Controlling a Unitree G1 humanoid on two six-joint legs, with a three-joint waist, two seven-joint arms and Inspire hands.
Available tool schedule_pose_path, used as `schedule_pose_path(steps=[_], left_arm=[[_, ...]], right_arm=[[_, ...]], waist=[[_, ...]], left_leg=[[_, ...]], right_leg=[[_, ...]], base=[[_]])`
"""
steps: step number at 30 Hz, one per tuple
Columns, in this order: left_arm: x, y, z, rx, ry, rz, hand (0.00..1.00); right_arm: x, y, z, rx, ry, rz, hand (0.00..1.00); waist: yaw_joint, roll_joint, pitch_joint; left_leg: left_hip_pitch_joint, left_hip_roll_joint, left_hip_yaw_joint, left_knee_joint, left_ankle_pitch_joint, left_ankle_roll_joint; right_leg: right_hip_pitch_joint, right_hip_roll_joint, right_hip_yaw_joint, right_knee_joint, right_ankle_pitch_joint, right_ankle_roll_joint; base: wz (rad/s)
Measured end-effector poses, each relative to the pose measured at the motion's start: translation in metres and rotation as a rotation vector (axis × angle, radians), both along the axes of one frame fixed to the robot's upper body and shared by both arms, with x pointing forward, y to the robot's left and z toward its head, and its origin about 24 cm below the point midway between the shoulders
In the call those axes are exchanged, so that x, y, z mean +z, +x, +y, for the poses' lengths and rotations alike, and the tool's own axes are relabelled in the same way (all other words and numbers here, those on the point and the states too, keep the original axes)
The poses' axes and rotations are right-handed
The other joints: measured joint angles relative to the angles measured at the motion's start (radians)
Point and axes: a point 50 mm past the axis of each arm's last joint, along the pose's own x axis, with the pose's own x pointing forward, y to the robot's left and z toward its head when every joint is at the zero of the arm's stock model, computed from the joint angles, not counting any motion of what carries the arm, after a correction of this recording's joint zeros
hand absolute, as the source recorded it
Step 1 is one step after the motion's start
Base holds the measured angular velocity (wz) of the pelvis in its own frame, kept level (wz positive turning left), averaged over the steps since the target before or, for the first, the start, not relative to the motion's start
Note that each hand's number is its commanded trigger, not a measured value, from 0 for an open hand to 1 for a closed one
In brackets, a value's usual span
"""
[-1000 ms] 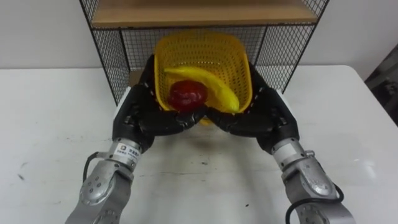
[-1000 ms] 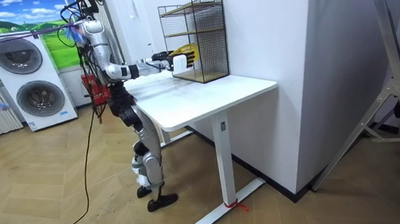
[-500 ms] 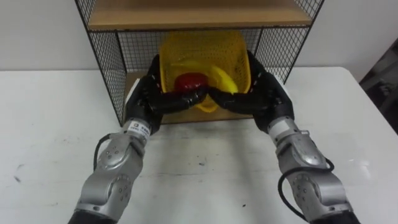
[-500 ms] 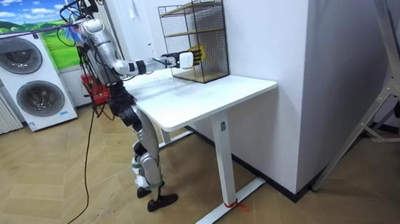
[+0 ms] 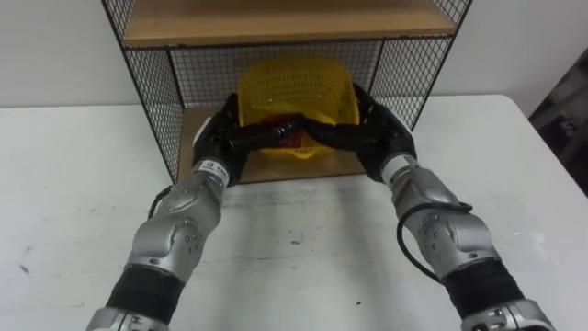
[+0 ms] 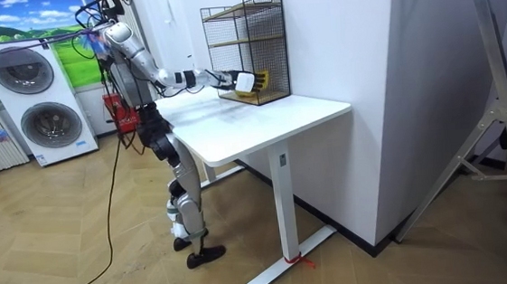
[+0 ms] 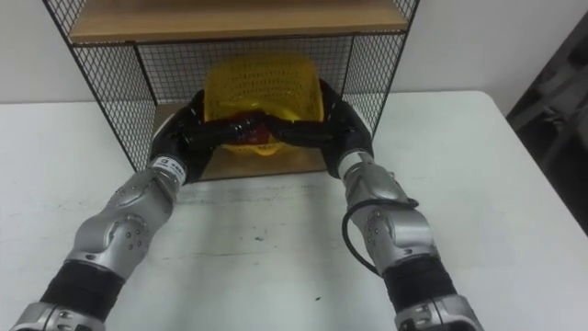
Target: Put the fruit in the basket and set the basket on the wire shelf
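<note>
basket (image 5: 296, 90) moved deeper into wire shelf (image 5: 149, 92), under wood board (image 5: 276, 20); left hand (image 5: 226, 140), right hand (image 5: 371, 134) fingers (image 5: 335, 137) curled round it.

Head stereo pair close, looking down into wire shelf (image 5: 276, 20), room camera far, same shelf

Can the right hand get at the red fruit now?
Probably not. The right hand is curled round the yellow basket, sharing the hold with the left hand inside the wire shelf; the red fruit peeks between their fingers, but reaching it means letting go.
</note>
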Motion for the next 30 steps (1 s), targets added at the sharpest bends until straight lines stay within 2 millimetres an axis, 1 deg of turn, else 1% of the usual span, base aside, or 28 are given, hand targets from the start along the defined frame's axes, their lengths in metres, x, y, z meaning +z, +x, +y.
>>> schedule_pose_path(steps=[3, 6, 8, 13, 17, 20, 23, 25, 27, 30], left_arm=[[-0.002, 0.0, 0.002, 0.013, 0.004, 0.024, 0.0], [-0.005, 0.001, 0.003, 0.016, 0.009, 0.047, 0.0], [-0.006, 0.004, 0.003, 0.02, 0.008, 0.06, 0.0], [-0.008, 0.009, 0.005, 0.03, -0.01, 0.087, 0.0], [-0.009, 0.009, 0.009, 0.042, -0.016, 0.096, 0.0], [-0.009, 0.009, 0.011, 0.046, -0.011, 0.096, 0.0], [-0.009, 0.009, 0.013, 0.05, -0.006, 0.097, 0.0], [-0.008, 0.009, 0.014, 0.054, -0.005, 0.096, 0.0], [-0.007, 0.01, 0.014, 0.057, -0.007, 0.094, 0.0], [-0.002, 0.011, 0.014, 0.066, -0.005, 0.081, 0.0]], right_arm=[[-0.004, -0.001, 0.0, -0.01, 0.044, 0.032, 0.0], [-0.01, -0.001, 0.002, -0.032, 0.107, 0.071, 0.0], [-0.013, 0.001, 0.004, -0.039, 0.133, 0.095, 0.0], [-0.019, 0.009, 0.001, -0.11, 0.224, 0.173, 0.0], [-0.021, 0.008, -0.001, -0.119, 0.218, 0.183, 0.0], [-0.022, 0.008, -0.003, -0.122, 0.212, 0.185, 0.0], [-0.022, 0.008, -0.005, -0.123, 0.208, 0.186, 0.0], [-0.022, 0.008, -0.007, -0.124, 0.198, 0.184, 0.0], [-0.022, 0.009, -0.008, -0.129, 0.199, 0.181, 0.0], [-0.021, 0.009, -0.011, -0.138, 0.213, 0.175, 0.0]], waist=[[0.0, 0.005, -0.0003], [-0.002, 0.005, 0.0001], [-0.003, 0.005, 0.0002], [-0.001, 0.003, 0.0017], [-0.005, 0.0, 0.0036], [-0.007, -0.006, 0.0037], [-0.01, -0.006, 0.0033], [-0.015, -0.006, 0.0018], [-0.015, -0.005, -0.0027], [-0.016, -0.005, -0.0033]], left_leg=[[0.011, 0.0, 0.0, -0.004, 0.0, -0.001], [0.028, 0.0, 0.0, -0.019, 0.002, -0.001], [0.035, 0.0, 0.0, -0.021, 0.003, -0.002], [0.048, -0.002, -0.005, -0.033, 0.01, -0.002], [0.049, -0.002, -0.01, -0.033, 0.01, -0.003], [0.048, -0.002, -0.015, -0.033, 0.01, -0.003], [0.045, -0.003, -0.019, -0.031, 0.01, -0.003], [0.038, -0.003, -0.025, -0.028, 0.01, -0.004], [0.03, -0.003, -0.026, -0.027, 0.011, -0.004], [0.025, -0.003, -0.026, -0.021, 0.012, -0.005]], right_leg=[[0.009, 0.0, 0.001, 0.0, 0.0, 0.0], [0.023, 0.0, 0.001, 0.0, 0.0, 0.0], [0.029, 0.0, 0.0, 0.0, 0.0, -0.001], [0.038, 0.0, -0.008, -0.001, 0.0, -0.001], [0.044, 0.001, -0.019, -0.006, 0.001, -0.002], [0.05, 0.001, -0.026, -0.016, 0.002, -0.004], [0.05, 0.001, -0.03, -0.017, 0.003, -0.005], [0.047, -0.001, -0.04, -0.017, 0.003, -0.005], [0.039, -0.001, -0.042, -0.016, 0.003, -0.006], [0.033, -0.001, -0.042, -0.017, 0.004, -0.007]], base=[[0.0], [0.0], [0.0], [0.03], [0.05], [0.05], [0.05], [0.08], [0.02], [0.0]])
